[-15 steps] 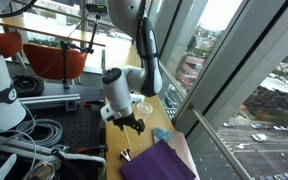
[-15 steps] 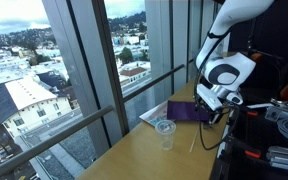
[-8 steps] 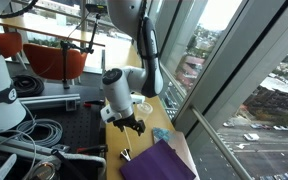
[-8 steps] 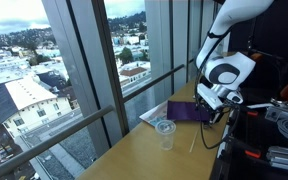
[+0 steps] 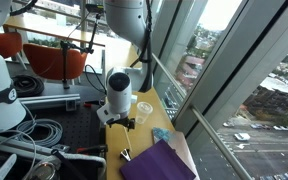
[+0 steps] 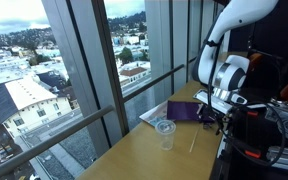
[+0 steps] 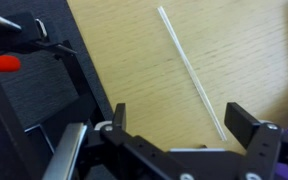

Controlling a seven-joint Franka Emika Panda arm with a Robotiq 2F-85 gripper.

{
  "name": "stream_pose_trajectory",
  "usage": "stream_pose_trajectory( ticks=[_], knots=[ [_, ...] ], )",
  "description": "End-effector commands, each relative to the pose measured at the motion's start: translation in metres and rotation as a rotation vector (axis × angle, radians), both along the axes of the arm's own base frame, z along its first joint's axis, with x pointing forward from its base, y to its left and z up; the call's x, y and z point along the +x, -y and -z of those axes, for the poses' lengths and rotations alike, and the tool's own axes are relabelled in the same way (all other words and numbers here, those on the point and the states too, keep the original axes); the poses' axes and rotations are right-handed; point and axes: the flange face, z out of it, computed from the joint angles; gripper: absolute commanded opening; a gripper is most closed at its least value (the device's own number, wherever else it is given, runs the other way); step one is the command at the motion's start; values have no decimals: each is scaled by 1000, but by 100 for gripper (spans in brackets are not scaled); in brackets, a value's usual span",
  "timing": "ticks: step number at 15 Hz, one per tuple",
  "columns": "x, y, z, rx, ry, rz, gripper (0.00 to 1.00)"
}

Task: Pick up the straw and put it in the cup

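Wooden counter (image 7: 134,60) beside tall windows (image 6: 84,60). Jaws gape wide, empty, hovering over the straw (image 7: 192,75), which lies flat on the counter. The cup (image 6: 165,133) stands apart. An off-centre close could roll the thin straw away.

Daylight enters through the windows (image 5: 234,70) (image 6: 94,80) in both exterior views; the sky (image 5: 220,10) is overexposed. The room side reads dark, with low contrast. All views are coarse and soft. In the wrist view the bench (image 7: 234,50) is evenly lit, and the hand (image 7: 181,120) in the foreground is dark and blurred
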Motion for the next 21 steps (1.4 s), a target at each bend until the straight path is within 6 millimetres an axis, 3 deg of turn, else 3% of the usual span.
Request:
stream_pose_trajectory(
  ticks=[1, 6, 12, 21],
  knots=[
    [15, 14, -9, -9, -21, -16, 100],
    [55, 32, -10, 2, -31, -87, 100],
    [98, 20, -5, 68, -8, -171, 100],
    [111, 20, 49, 16, -109, -159, 100]
  ],
)
